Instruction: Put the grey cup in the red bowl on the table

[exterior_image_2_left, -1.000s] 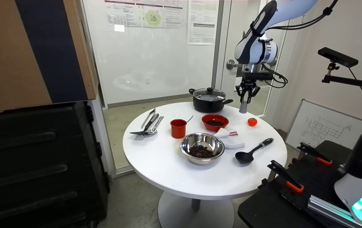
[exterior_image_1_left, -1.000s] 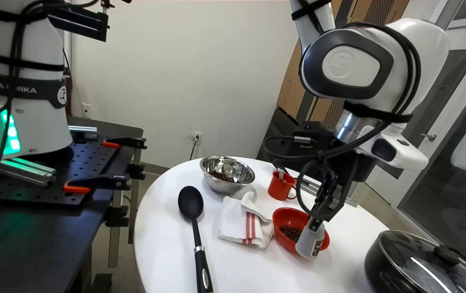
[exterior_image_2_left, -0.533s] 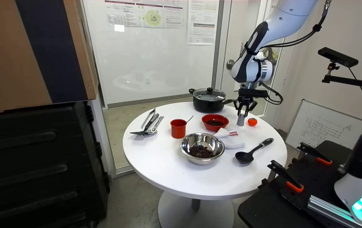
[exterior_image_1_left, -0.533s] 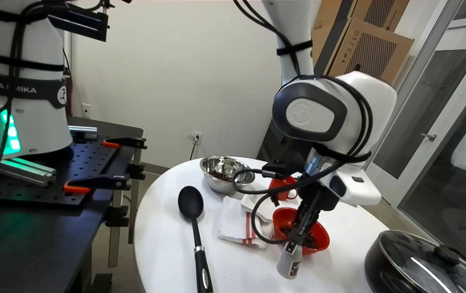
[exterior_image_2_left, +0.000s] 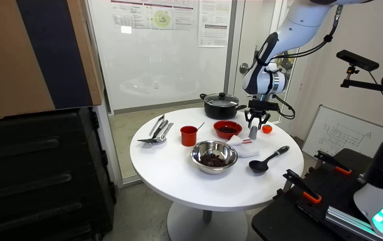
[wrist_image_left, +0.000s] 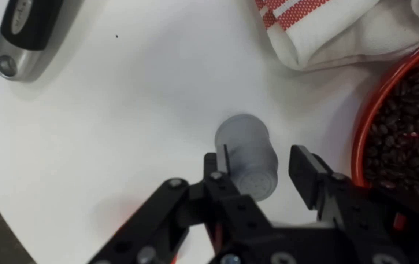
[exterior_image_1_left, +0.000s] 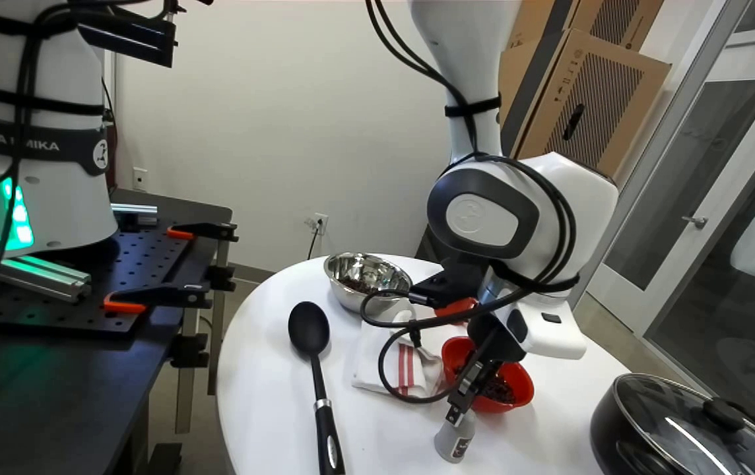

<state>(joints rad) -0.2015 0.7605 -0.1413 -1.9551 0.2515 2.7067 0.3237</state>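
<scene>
straddling the cup [wrist_image_left: 249,145], the gripper [wrist_image_left: 259,158] is parted a little wider than it, with nothing clasped: a gap is seen on one side, while touch on the other cannot be judged. the cup is stood upside down on the table [exterior_image_2_left: 171,174], outside but near the red bowl [exterior_image_2_left: 227,135], where dark beans [wrist_image_left: 414,154] are held. near the cup a tomato [exterior_image_2_left: 266,129] is seen; farther out, the cloth [exterior_image_2_left: 246,150], spoon [exterior_image_2_left: 259,166], steel bowl [exterior_image_2_left: 214,170], mug [exterior_image_2_left: 188,137] and pot [exterior_image_2_left: 220,111] are placed.

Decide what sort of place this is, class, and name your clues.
Probably a robotics lab: a robot arm hangs over a round table, posters with diagrams are up on the wall, and a whiteboard carries handwriting.
</scene>
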